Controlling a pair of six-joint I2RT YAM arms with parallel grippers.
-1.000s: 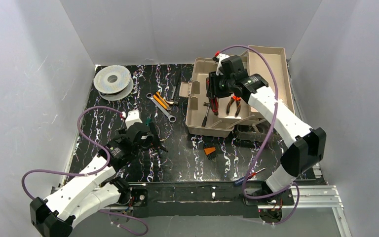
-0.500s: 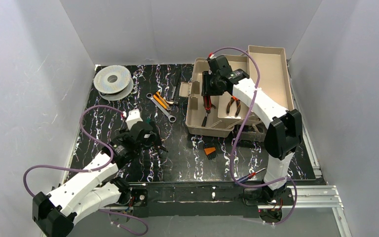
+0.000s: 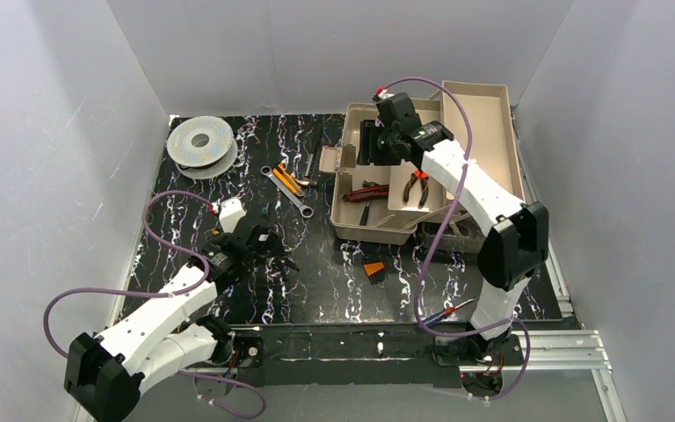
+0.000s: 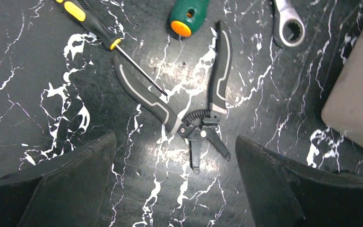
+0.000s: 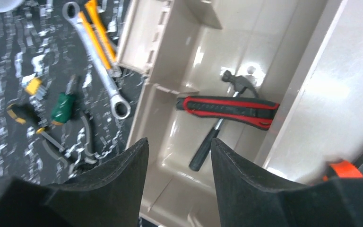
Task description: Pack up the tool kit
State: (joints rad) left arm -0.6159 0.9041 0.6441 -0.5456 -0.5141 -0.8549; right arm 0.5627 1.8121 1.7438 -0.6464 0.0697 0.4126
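Note:
The tool kit (image 3: 378, 230) stands open at the back right, a beige box with its trays folded out. A red-and-black knife (image 3: 366, 192) and a small hammer (image 5: 217, 127) lie in its bottom. Orange-handled pliers (image 3: 417, 186) rest in a tray. My right gripper (image 3: 376, 145) hovers over the box's far left part, open and empty (image 5: 179, 142). My left gripper (image 4: 175, 138) is wide open just above black-and-grey spring snips (image 4: 194, 118) on the table, whose tips lie between the fingers.
Beside the snips lie a yellow-and-black screwdriver (image 4: 94, 28), a green-handled tool (image 4: 187, 16) and a ring wrench (image 3: 288, 192). A grey wire spool (image 3: 200, 142) sits at the back left. A small orange piece (image 3: 373, 269) lies in front of the box.
The right gripper opened and let go of the red-and-black knife, which now lies flat in the box; the gripper drew back toward the far side. The left arm crept slightly forward.

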